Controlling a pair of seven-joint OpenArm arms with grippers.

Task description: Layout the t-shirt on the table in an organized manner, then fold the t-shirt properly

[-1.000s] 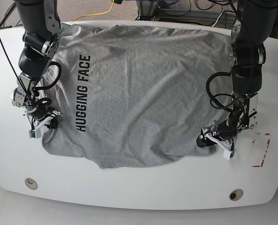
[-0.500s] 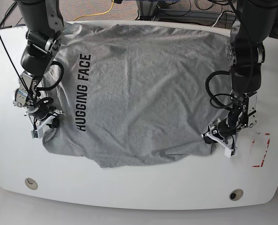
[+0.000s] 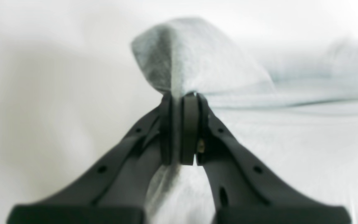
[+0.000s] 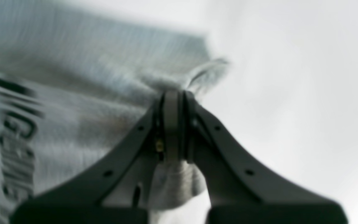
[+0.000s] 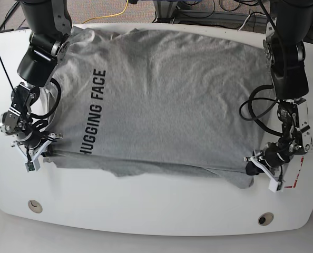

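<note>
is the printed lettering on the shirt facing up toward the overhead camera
Yes, the t-shirt lies with its dark lettering showing on top in the base view.

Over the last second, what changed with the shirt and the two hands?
The left hand closed on the t-shirt near its corner; the right hand stayed shut on the other corner. Both hands moved outward and toward the table's front edge, pulling the near hem taut and straighter and smoothing wrinkles. The far edge stayed at the table's back, lettering still up.
</note>
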